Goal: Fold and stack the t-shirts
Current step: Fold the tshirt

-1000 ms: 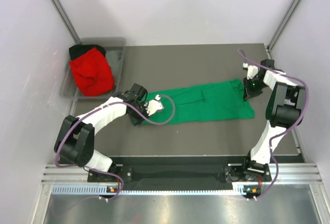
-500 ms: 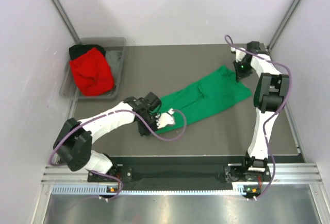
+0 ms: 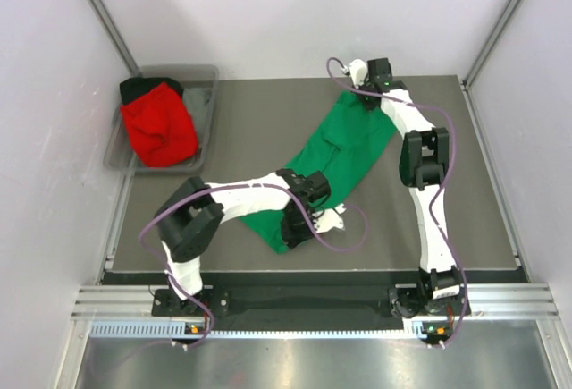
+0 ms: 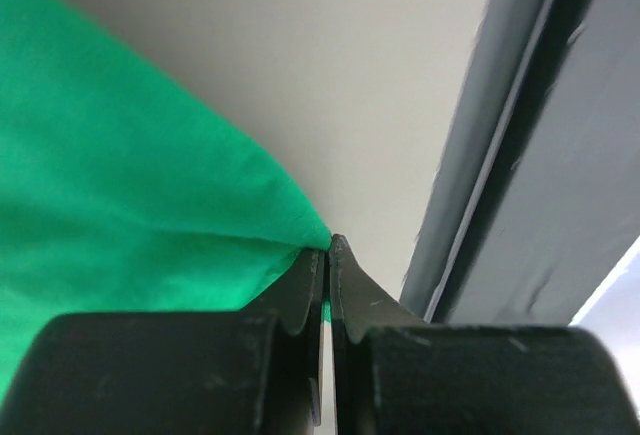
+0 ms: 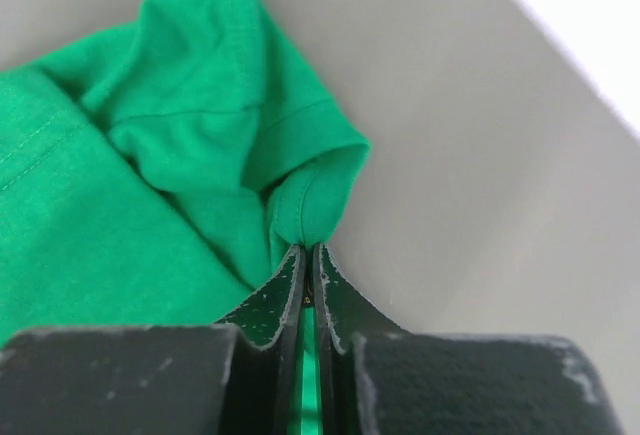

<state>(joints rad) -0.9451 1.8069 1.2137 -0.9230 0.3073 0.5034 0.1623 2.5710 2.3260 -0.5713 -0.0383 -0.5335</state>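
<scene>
The left gripper [image 4: 327, 247] and right gripper [image 5: 308, 253], each clamped on an end of the green shirt [image 3: 344, 152], had swung it from crosswise to diagonal, probably to spread it for folding.

A robotics lab test cell: plain white walls [image 3: 295, 13] braced by bare metal struts [image 3: 103, 13] box in a dark grey counter [image 3: 268, 121]. 2 cabled arms [image 3: 241, 199] are bolted to an aluminium rail [image 3: 313, 304] just nearer than the left gripper [image 3: 288, 237] — a grey plastic bin [image 3: 207, 107] sits well apart on that gripper's left.
</scene>
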